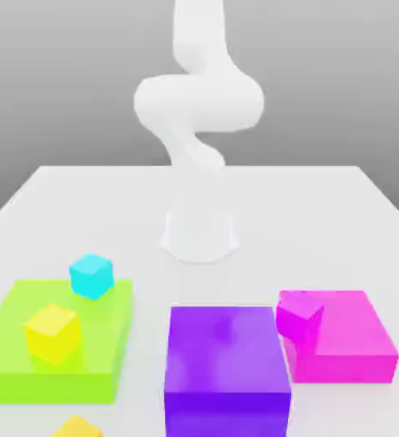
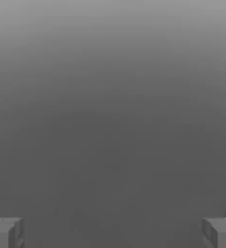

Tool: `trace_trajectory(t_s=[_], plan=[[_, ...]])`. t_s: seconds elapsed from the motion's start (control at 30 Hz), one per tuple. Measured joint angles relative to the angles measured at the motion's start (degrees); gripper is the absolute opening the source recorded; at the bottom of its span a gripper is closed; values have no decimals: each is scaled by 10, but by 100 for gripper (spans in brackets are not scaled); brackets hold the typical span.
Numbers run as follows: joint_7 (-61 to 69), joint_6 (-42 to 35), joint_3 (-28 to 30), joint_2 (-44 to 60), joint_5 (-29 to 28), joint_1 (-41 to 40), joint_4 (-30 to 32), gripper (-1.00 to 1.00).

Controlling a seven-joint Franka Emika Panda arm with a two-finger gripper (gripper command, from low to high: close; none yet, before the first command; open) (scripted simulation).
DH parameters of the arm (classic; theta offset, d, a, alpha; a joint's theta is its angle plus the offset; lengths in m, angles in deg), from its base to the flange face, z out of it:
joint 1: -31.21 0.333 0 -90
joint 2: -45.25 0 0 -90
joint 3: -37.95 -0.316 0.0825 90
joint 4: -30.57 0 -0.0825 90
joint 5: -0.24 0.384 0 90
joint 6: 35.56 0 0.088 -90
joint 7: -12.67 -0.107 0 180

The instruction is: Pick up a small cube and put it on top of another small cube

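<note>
The small orange-yellow cube (image 1: 77, 427) lies at the front of the table on the exterior view's left, cut off by the picture's lower edge. The small magenta cube (image 1: 300, 314) sits at the left corner of a big flat magenta block (image 1: 348, 341); I cannot tell whether it rests on the block or against it. In the hand view my gripper (image 2: 113, 232) is open, its two grey fingertips (image 2: 6, 232) far apart with nothing between them, facing plain grey background. The white arm (image 1: 198, 111) rises from its base at the table's middle.
A flat lime-green block (image 1: 32, 375) at the front left carries a lemon-yellow small cube (image 1: 53, 331). A cyan small cube (image 1: 91, 275) sits at its far edge. A large purple block (image 1: 226, 367) stands front centre, between the green and magenta blocks.
</note>
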Motion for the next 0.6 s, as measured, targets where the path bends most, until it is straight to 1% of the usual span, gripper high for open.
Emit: trace_trajectory(t_s=[0.6], plan=[[-75, 102, 35, 377, 9, -57, -24, 0]])
